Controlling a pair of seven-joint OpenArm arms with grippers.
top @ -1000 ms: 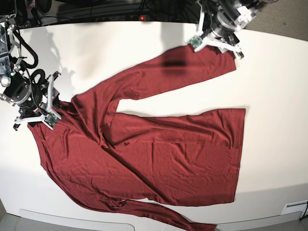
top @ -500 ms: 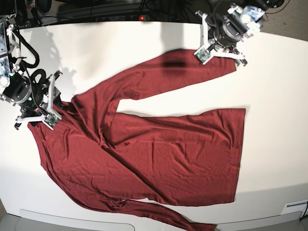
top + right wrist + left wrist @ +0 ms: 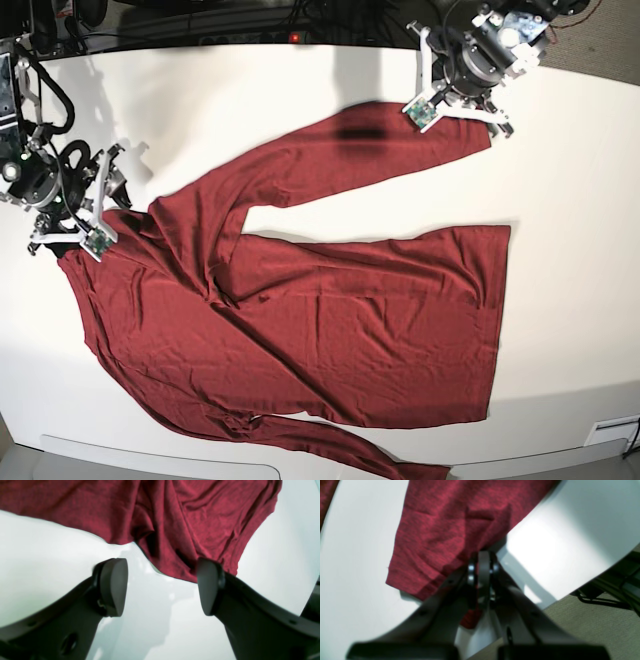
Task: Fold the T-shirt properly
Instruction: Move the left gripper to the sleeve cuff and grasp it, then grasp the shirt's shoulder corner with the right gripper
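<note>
Left wrist: left gripper (image 3: 483, 580) apparently pinches T-shirt (image 3: 450, 530) cuff edge.

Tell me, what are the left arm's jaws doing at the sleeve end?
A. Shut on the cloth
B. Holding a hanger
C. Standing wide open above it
A: in the left wrist view the left gripper has its jaws pressed together, with the T-shirt cuff pinched and puckered between them.
</note>
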